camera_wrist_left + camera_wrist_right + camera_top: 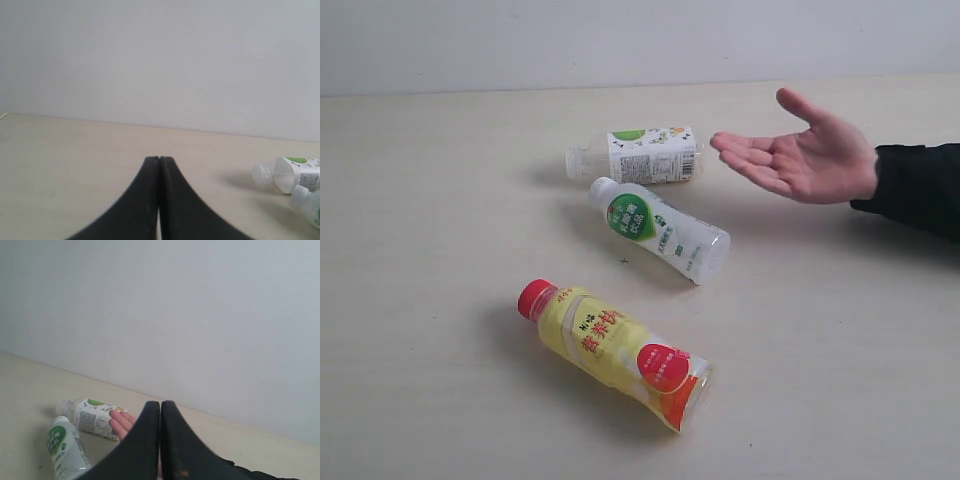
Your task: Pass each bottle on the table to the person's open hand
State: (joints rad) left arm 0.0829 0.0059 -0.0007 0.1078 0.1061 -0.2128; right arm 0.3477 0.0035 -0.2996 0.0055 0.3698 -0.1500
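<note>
"Yellow bottle lies closest to me, at six o'clock on the table, on its side, red cap pointing to ten."

"And the other two?"

"I see the white bottle in the middle, also lying flat, cap toward ten. Just past it, at twelve, lies the clear bottle, neck toward nine. They are close; I cannot tell whether they touch."

"The person's hand?"

"It reaches in at two o'clock, palm up, fingers spread toward nine, holding nothing, fingertips just beside the clear bottle's base. My left gripper and right gripper both have their jaws pressed together, empty."
</note>
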